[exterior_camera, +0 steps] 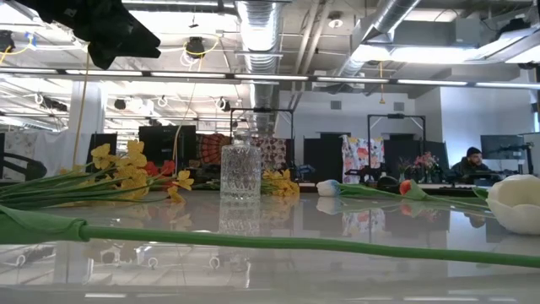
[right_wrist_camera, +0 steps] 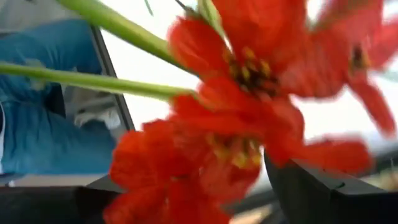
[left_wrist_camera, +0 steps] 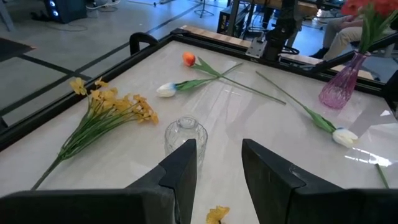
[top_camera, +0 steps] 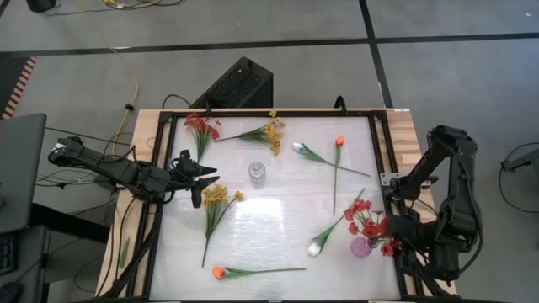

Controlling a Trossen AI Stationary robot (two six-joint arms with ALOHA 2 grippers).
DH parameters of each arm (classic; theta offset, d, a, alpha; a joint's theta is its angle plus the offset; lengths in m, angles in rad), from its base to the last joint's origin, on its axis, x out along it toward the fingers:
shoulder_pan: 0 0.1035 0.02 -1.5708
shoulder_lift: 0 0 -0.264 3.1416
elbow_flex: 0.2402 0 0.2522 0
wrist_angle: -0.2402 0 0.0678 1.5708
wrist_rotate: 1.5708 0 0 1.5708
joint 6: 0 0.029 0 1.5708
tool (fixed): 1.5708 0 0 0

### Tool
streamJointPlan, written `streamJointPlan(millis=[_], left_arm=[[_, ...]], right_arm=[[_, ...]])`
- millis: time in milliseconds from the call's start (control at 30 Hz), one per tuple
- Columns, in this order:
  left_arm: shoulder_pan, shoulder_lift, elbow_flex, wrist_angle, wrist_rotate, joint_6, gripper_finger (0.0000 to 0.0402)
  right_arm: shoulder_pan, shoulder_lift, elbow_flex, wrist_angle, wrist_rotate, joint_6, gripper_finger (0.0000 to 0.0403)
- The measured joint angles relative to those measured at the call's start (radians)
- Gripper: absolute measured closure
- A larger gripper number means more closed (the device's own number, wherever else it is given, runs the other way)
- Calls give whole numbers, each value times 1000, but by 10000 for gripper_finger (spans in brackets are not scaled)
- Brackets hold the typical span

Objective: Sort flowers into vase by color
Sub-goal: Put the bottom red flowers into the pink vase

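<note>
The white bench [top_camera: 269, 210] is bounded by a dark frame on all sides, and its widest bare stretch lies in the middle and toward the near edge, between a yellow spray and the tulips on the right.

Counted from above: two red sprays, one lying at the far left corner [top_camera: 200, 129] and one standing in the purple vase [top_camera: 361, 247] near the right edge [top_camera: 369, 224]; two yellow sprays, one near the far edge [top_camera: 268, 133] and one at the left [top_camera: 216, 202]; two orange tulips, one toward the far right [top_camera: 338, 143] and one along the near edge [top_camera: 221, 272]; two white tulips, one by the far orange one [top_camera: 301, 149] and one just left of the purple vase [top_camera: 315, 247]. One clear glass vase [top_camera: 257, 172] stands empty near the middle.

The left hand [top_camera: 200, 177] reaches in level from the left edge, raised over the yellow spray's blossoms and pointing at the glass vase, its fingers [left_wrist_camera: 183, 168] apart with nothing between them. The right arm is folded at the right edge, its hand [top_camera: 396, 240] just beside the purple vase, fingers [right_wrist_camera: 323, 193] parted with the red blossoms between them and not clamped.
</note>
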State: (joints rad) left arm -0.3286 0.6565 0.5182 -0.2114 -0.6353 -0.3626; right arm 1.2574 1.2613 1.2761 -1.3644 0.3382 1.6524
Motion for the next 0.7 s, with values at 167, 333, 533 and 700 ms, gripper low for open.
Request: streamJointPlan(millis=[167, 333, 533, 700], left_arm=[[17, 0, 0, -21, -64, -86, 285], [129, 0, 0, -45, -39, -148, 285], [328, 0, 0, -46, 160, -105, 285], [463, 0, 0, -82, 297, -91, 285]], right_arm=[[-51, 0, 51, -23, -171, 8, 127], [-92, 0, 132, -45, -251, 23, 127], [-110, 0, 281, -147, -275, 88, 127], [-109, -4, 416, -202, -211, 76, 127]])
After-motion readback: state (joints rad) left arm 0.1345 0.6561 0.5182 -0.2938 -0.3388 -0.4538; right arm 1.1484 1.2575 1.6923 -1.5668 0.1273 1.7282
